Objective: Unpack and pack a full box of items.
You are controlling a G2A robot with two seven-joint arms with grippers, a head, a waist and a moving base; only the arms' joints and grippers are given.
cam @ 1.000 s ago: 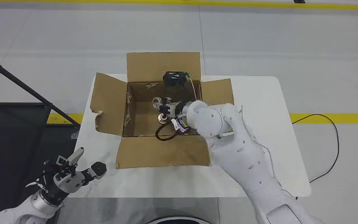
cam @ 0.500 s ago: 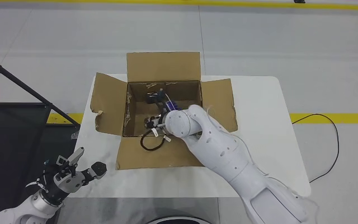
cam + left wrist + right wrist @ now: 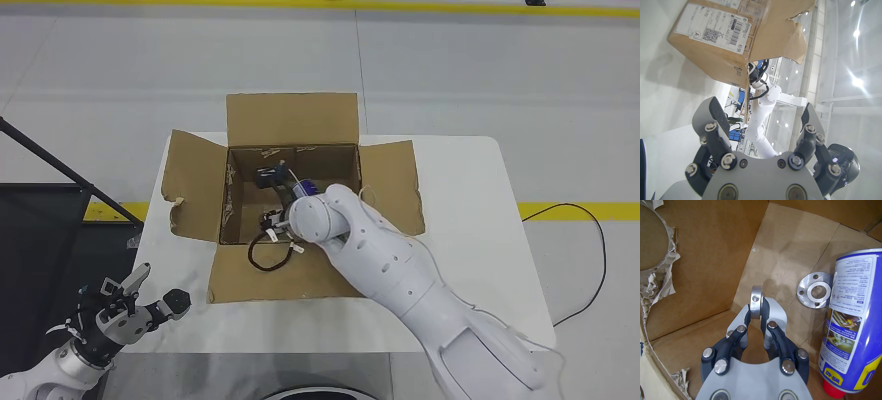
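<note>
R gripper (image 3: 755, 311) clamped on small round steel flange (image 3: 755, 298), held on edge inside brown cardboard box (image 3: 706, 256), prob. so fingers clear the floor. 2nd flange (image 3: 814, 292) lies flat by blue spray can (image 3: 849, 321). L gripper (image 3: 762, 108) fingers apart, outside box.

Had open bare floor in the box (image 3: 791, 247), but was blocked on one side by the spray can (image 3: 851, 321) and the flange (image 3: 814, 292).
</note>
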